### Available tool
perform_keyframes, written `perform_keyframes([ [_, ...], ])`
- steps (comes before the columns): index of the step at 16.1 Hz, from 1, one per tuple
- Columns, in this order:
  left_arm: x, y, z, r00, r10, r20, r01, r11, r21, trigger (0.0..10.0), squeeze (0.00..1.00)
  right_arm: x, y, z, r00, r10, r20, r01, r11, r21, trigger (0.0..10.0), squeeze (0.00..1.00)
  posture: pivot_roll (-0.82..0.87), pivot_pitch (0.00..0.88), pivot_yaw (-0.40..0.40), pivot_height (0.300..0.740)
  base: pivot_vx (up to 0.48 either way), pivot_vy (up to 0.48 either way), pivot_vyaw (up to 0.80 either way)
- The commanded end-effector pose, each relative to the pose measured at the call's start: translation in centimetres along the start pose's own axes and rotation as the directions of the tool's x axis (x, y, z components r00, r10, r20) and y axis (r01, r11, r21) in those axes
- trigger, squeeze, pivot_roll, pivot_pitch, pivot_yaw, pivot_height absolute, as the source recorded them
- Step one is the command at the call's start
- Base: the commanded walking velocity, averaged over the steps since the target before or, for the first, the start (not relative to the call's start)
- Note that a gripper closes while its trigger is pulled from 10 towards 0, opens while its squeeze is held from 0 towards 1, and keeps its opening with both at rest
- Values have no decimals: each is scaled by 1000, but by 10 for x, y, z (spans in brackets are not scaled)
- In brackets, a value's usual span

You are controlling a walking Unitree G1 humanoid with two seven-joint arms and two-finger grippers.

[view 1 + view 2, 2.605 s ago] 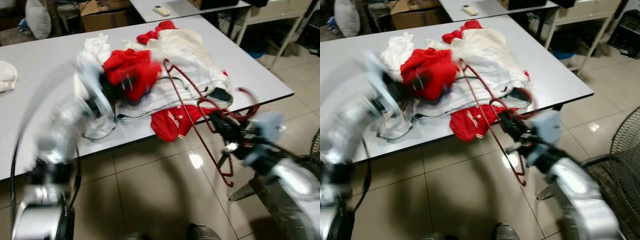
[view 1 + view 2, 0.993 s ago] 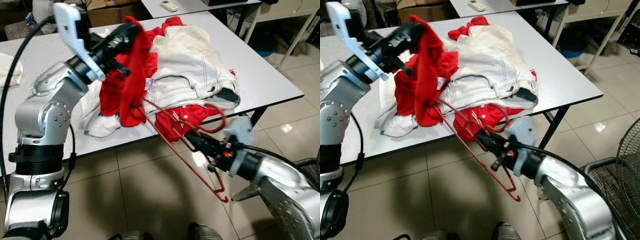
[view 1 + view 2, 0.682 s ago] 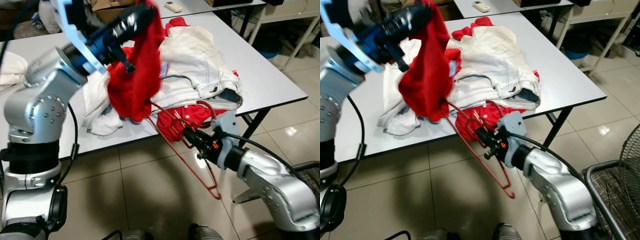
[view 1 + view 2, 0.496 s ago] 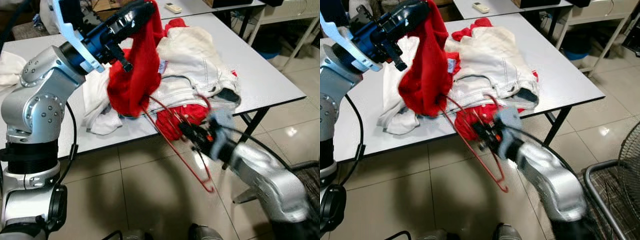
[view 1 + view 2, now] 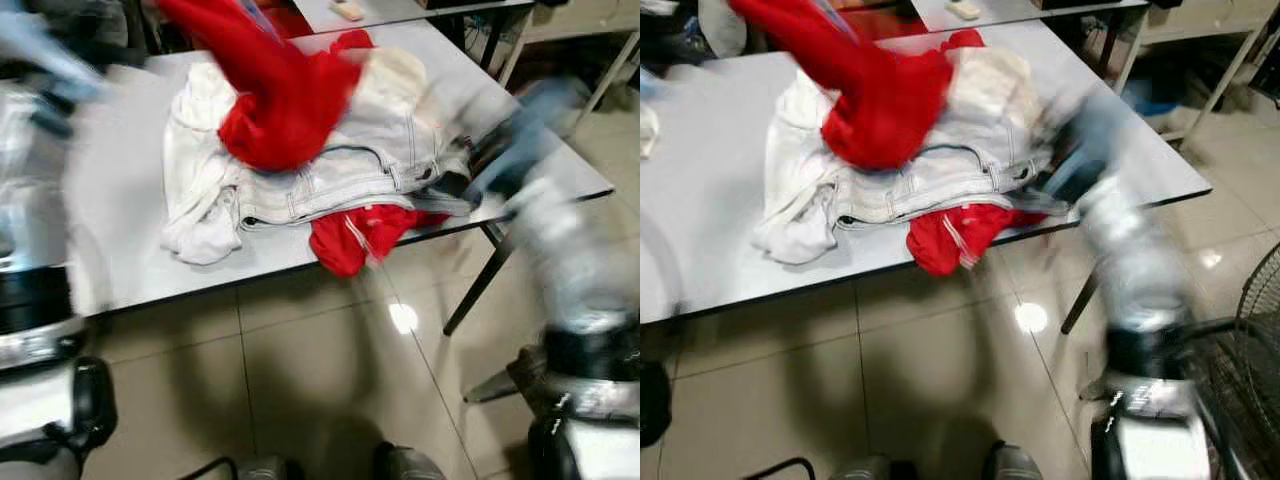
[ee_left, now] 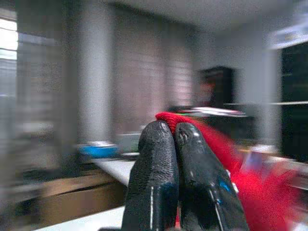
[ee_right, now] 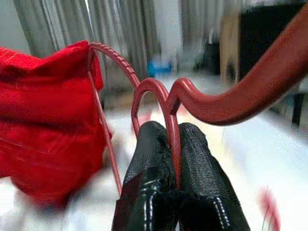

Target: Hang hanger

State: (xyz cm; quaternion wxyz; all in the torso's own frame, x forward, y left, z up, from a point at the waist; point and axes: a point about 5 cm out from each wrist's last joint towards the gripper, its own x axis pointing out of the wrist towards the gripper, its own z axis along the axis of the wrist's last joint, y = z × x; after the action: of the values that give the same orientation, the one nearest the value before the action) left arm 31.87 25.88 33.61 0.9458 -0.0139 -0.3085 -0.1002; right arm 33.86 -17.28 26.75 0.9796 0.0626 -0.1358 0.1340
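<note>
Nearest, in the right wrist view: right gripper [image 7: 174,137], its two black textured fingers [image 7: 149,163] clenched on the thin neck of a dark red plastic clothes hanger [image 7: 226,101]. Hanger hook curving up and away across that view; one ribbed shoulder [image 7: 113,55] of the hanger reaching into a fold of a bright red knit garment [image 7: 43,130], the cloth draped over the shoulder's end. Background there blurred: grey curtains, a dark cabinet shape, nothing sharper.

In the left wrist view: left gripper [image 6: 174,139], fingertips pressed together, pinching an edge of the same red knit garment [image 6: 262,187], which trails away past one finger. Blurred blinds and a pale tabletop beyond.

From the head views, heavy motion blur on both arms. Beige glossy tiled floor [image 5: 320,390] closest, with a bright light spot. Next, a grey rectangular table [image 5: 120,230] with black legs. At its near edge a red striped garment [image 5: 360,235] hanging partly over the lip, touching a heap of off-white denim clothing [image 5: 340,175] above it. A crumpled white cloth [image 5: 195,215] just beside the heap on the robot's left. Right arm a silver smear [image 5: 1125,250] rising over the table's right corner; hanger itself lost in the blur there. Red knit garment [image 5: 875,90] lifted above the pile, stretching up toward the far left, lower end near the denim, contact not readable. Farther off, a second grey table with a small white remote control [image 5: 348,10].
</note>
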Motion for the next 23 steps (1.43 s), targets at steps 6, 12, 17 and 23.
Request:
perform_keyframes([
  [6,-88,-53,-71,944,-202,-261,191,979,-68,0,0,-22,24,-64,940,145,-310,-145,989,25,10000,0,-54,110,11,740,0,0,0],
  [12,-109,-73,-94,837,-306,-455,313,948,-61,0,0,-42,34,-84,897,198,-394,-153,978,144,10000,0,-58,111,23,740,0,0,0],
  [17,-100,-21,-97,861,123,-494,-63,989,136,5412,0,-43,45,-65,949,281,-145,-176,849,498,10000,0,-45,109,29,740,0,0,0],
  [23,-112,-6,-104,815,140,-563,-105,990,94,10000,1000,-47,55,-63,934,336,-122,-222,813,539,10000,0,-44,108,40,740,0,0,0],
])
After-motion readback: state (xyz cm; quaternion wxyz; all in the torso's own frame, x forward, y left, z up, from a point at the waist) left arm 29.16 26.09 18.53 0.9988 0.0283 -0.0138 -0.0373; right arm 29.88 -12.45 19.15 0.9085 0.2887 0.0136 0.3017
